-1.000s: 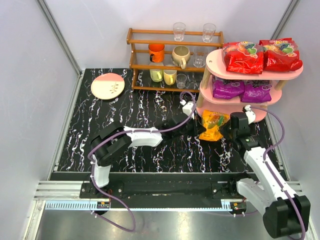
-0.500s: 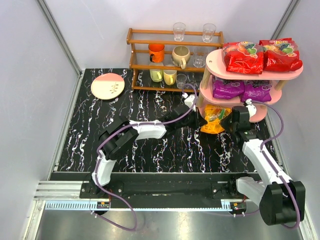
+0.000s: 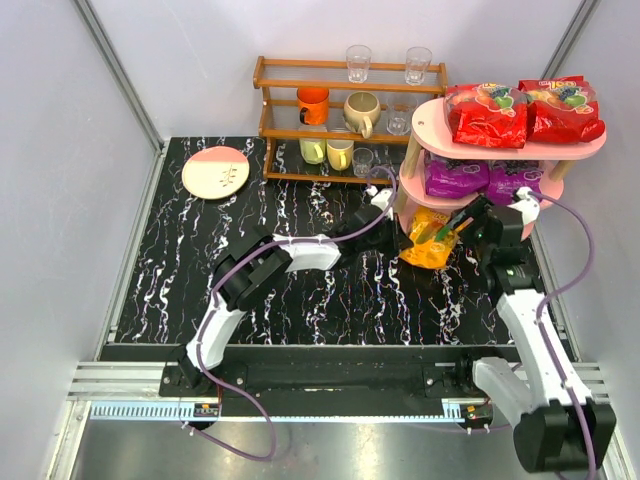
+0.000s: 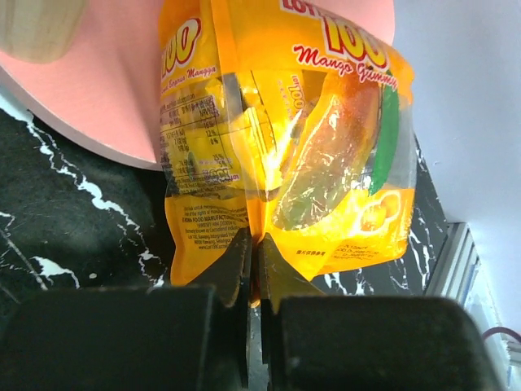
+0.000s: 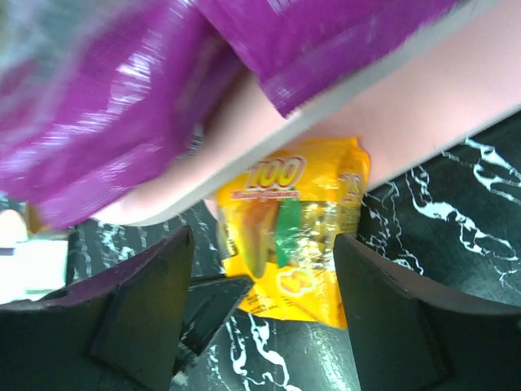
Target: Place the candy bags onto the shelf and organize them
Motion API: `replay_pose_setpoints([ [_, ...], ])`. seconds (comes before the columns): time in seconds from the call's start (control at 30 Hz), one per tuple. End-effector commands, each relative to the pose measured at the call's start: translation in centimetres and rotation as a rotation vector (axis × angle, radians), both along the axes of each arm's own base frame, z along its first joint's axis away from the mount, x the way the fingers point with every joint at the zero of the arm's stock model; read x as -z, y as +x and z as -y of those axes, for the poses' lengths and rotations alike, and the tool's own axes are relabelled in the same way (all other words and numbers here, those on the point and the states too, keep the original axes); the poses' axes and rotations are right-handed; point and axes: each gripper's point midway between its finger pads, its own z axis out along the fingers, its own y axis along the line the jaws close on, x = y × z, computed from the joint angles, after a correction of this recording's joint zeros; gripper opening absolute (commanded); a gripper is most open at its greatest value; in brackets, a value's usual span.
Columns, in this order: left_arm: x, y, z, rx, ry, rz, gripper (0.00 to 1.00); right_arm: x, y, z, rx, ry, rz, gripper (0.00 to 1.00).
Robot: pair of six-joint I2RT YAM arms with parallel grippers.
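The pink shelf [image 3: 430, 118] stands at the back right, with two red candy bags [image 3: 487, 113] on its top tier and two purple ones [image 3: 455, 178] on the middle tier. The orange bag [image 3: 428, 243] hangs at the front edge of the bottom tier. My left gripper [image 3: 398, 236] is shut on that bag's lower seam [image 4: 255, 252], and the pouch [image 4: 309, 147] rises in front of the pink bottom board [image 4: 106, 90]. My right gripper [image 3: 470, 226] is open just right of the bag. Its fingers stand apart on either side of the orange bag [image 5: 297, 236] without touching it, under a purple bag [image 5: 122, 122].
A brown wooden rack [image 3: 345, 110] of cups and glasses stands left of the shelf at the back. A pink and cream plate [image 3: 215, 171] lies at the back left. A light wooden post [image 4: 41, 24] of the shelf is close by the left gripper. Walls close in both sides.
My right gripper has opened and let go of the orange bag, moving up toward the shelf. The left arm has stretched further back and down, carrying the bag to the bottom tier.
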Motion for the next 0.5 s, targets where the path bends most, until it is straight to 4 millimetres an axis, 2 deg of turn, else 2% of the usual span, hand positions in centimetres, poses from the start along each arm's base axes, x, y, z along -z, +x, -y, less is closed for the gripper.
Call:
replay_pose_setpoints([
  [0.0,-2.5,2.0,1.3,-0.032,-0.085,0.022,0.00,-6.1,-2.2,0.9,0.012,-0.057,0.134,0.79],
  [0.07,-2.8,2.0,1.8,-0.032,-0.112,0.003,0.00,-7.2,-3.5,1.2,0.015,-0.069,0.155,0.80],
  [0.17,-4.0,2.1,2.4,-0.037,-0.168,-0.010,0.00,-7.5,-4.7,1.4,0.017,-0.082,0.159,0.80],
  [0.47,-7.3,3.6,3.1,-0.117,-0.287,-0.011,0.00,-6.5,-5.1,1.2,0.008,-0.079,0.139,0.81],
])
